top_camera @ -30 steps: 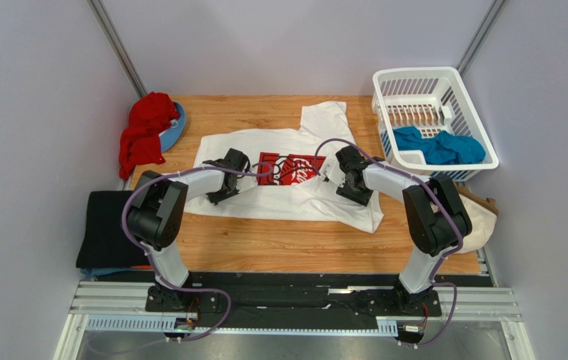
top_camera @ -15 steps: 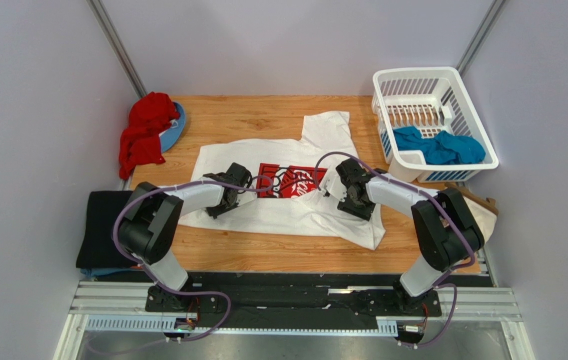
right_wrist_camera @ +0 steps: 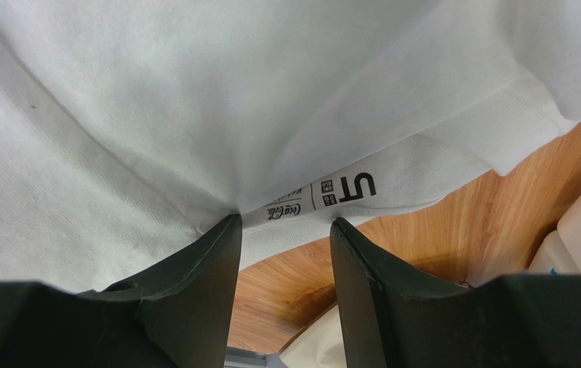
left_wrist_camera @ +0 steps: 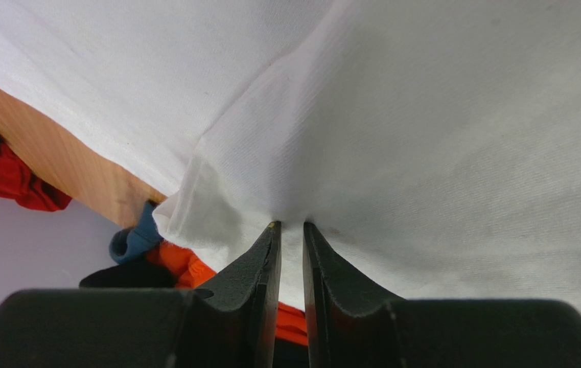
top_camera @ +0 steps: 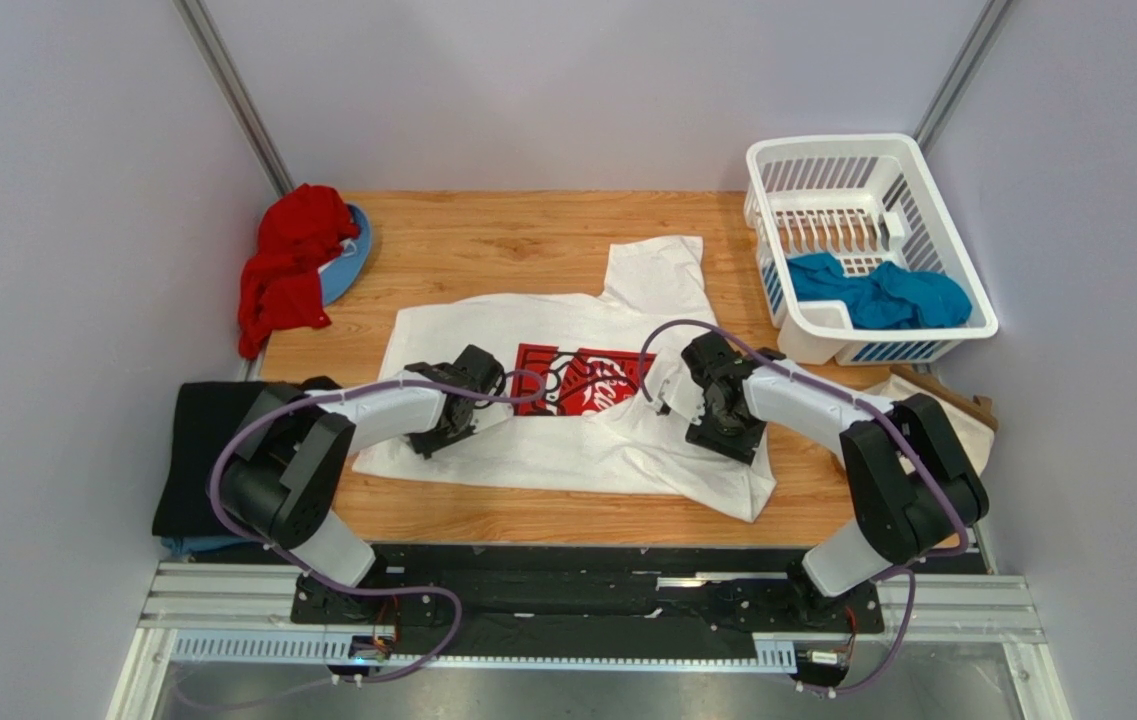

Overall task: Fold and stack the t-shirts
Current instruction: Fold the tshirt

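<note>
The white t-shirt (top_camera: 574,428) with the red Coca-Cola print (top_camera: 577,377) lies spread across the middle of the wooden table (top_camera: 499,233). My left gripper (top_camera: 429,437) sits on its left part and is shut on a pinch of the white cloth (left_wrist_camera: 393,138), seen at the tips in the left wrist view (left_wrist_camera: 289,225). My right gripper (top_camera: 735,446) sits on the shirt's right part near the collar. In the right wrist view (right_wrist_camera: 286,218) its jaws stand apart, with the neck label (right_wrist_camera: 324,195) just beyond the tips. A teal shirt (top_camera: 878,293) lies in the basket. A black shirt (top_camera: 214,450) lies left of the table.
A white plastic basket (top_camera: 867,165) stands at the back right. A red-orange shirt (top_camera: 289,263) is heaped on a blue thing (top_camera: 355,248) at the back left. A cream cloth bag (top_camera: 965,435) hangs off the right edge. Orange cloth (left_wrist_camera: 186,264) shows below the shirt's edge.
Both grippers moved toward the near edge, and the white shirt slid that way with them. Its right side bunched up near the right gripper.
</note>
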`<state>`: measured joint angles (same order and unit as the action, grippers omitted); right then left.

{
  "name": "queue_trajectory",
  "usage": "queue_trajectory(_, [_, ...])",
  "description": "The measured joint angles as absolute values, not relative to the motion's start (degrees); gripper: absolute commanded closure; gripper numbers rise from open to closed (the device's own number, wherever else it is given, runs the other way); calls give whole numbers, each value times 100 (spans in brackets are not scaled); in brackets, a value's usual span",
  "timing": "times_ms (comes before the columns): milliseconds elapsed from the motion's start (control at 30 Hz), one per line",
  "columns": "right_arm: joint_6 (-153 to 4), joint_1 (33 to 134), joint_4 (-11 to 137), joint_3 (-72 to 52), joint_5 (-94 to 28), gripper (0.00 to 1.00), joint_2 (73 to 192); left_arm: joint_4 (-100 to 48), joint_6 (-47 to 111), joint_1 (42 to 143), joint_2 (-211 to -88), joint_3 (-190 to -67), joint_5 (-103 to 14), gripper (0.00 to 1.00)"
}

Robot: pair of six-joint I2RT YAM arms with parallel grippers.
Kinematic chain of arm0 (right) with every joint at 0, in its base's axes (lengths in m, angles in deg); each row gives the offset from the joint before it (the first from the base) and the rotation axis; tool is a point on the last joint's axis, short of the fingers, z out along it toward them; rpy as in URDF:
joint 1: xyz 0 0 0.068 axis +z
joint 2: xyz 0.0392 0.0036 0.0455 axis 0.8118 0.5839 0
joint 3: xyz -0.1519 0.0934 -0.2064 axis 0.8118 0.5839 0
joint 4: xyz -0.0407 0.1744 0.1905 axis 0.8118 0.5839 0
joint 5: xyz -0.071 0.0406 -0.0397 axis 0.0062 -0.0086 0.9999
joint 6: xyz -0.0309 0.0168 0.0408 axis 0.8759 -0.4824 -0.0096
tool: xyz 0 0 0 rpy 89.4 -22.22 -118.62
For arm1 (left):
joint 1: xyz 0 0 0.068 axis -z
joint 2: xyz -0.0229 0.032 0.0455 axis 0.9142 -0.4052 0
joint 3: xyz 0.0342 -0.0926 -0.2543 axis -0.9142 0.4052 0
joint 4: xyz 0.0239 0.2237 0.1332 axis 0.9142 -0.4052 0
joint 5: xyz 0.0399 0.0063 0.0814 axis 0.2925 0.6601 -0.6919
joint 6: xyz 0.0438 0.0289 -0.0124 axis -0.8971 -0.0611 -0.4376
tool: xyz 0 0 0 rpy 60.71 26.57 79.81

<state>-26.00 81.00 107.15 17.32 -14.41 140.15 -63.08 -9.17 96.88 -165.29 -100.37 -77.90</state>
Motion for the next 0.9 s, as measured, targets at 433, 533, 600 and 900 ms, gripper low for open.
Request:
queue_trajectory(433, [-2751,8115,11178,1385,-1458,43,13652,-6824,-845,9688,-15629,-10094,-7178,57])
queue_trajectory(533, [-2812,8115,11329,974,-1458,31,13416,-6859,-891,9688,-15246,-10402,-7069,51])
queue_trajectory(600, [-2871,8115,11364,598,-1447,20,13324,-6804,-945,9688,-15049,-10645,-7049,45])
queue_trajectory(900, [-3186,7632,10632,-1457,-1430,17,14201,-5882,-1302,9288,-15237,-11613,-7043,20])
